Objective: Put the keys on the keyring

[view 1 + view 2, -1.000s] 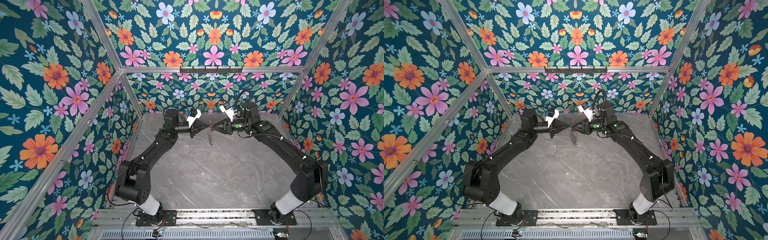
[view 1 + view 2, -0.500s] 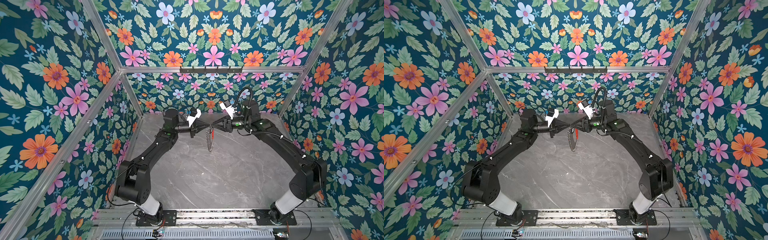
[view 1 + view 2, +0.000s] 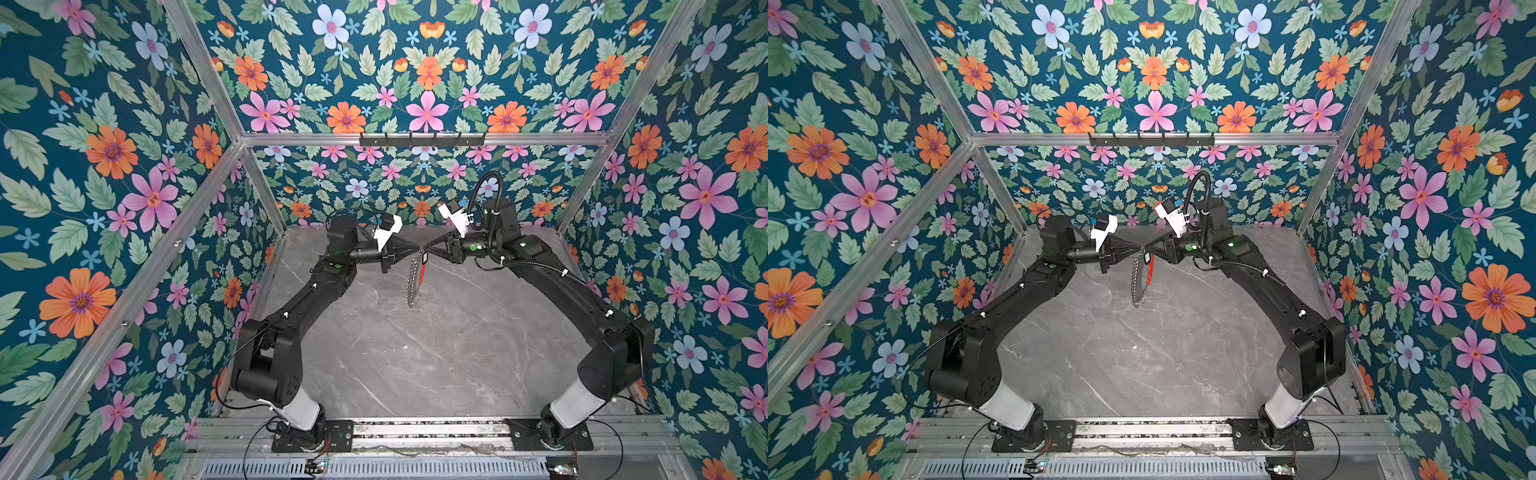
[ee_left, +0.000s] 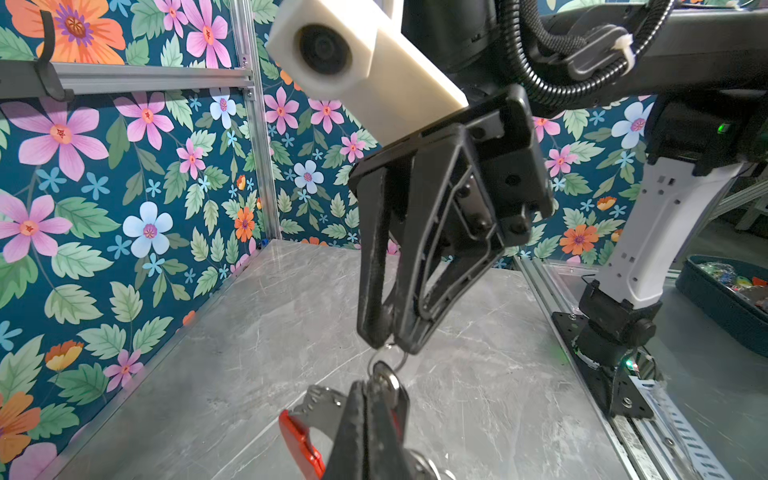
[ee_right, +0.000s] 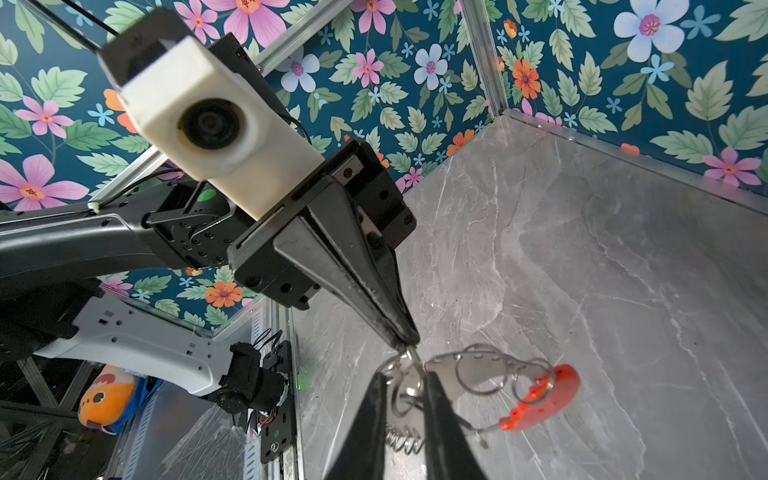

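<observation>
Arms stretch inward, left arm (image 3: 316,286) and right arm (image 3: 552,278) about level, tips meeting above the back of the bench (image 3: 415,365). Left tool (image 3: 414,250) is clamped tight on the top of the keyring (image 3: 411,284), which hangs edge-on, red bar (image 3: 422,274) rightward. Right tool (image 3: 428,250) is pinched narrow on a silver loop (image 5: 409,387); the key fob (image 3: 425,259) dangles just beneath. Bare bench lies all round, walls well apart.

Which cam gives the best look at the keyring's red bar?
Right wrist: the red bar sits close, nearly whole, curve clear. Left wrist catches only one end. In both top views it is a thin red sliver.
</observation>
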Motion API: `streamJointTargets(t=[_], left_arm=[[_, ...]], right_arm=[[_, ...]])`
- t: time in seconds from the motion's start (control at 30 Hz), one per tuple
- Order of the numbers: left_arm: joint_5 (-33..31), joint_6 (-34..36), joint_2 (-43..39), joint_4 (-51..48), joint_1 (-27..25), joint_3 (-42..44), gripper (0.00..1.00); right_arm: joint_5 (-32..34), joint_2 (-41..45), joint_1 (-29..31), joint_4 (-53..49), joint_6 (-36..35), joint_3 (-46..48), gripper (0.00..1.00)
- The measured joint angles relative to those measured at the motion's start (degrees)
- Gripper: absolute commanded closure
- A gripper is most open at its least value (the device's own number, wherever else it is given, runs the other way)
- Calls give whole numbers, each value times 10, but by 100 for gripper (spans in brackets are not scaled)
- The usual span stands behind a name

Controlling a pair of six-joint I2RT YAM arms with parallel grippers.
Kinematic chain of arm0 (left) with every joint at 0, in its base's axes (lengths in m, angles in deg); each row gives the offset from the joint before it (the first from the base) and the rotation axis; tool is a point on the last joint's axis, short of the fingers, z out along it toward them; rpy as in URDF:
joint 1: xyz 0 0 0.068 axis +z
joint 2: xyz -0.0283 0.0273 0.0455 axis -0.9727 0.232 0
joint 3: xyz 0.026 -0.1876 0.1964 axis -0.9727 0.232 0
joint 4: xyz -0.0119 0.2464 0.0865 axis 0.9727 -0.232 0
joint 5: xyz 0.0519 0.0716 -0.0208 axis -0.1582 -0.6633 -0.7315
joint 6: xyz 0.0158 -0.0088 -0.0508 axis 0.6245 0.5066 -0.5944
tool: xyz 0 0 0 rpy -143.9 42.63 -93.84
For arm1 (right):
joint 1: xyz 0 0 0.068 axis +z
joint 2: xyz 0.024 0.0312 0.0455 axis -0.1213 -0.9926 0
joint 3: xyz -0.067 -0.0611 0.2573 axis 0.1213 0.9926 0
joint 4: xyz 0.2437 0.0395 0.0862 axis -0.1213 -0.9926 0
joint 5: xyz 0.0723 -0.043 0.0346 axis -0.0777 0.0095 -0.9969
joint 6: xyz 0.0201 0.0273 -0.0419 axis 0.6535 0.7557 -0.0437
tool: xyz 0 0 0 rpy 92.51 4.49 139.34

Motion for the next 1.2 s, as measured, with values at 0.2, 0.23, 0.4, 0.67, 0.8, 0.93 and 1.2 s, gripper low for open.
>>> streamJointTargets(t=[0.2,0.23,0.4,0.67,0.8,0.93,1.2], left_arm=[[0,-7,0,1,0,-1,100],[0,-10,0,3,0,-1,100],[-2,-16,0,13,0,0,100],[-20,-63,0,83,0,27,100],[-29,-108,-1,140,0,44,100],[-38,-169,2,233,0,70,100],[-91,-276,18,422,-12,123,100]], right_arm=[[3,0,0,-5,0,-1,95],[4,0,0,-5,0,-1,97],[11,-5,0,-4,0,-2,100],[23,-31,0,-20,8,-12,100],[21,-34,-1,-19,15,-14,100],[6,-37,-1,-10,23,-14,100],[-37,-53,-2,29,71,-15,86]])
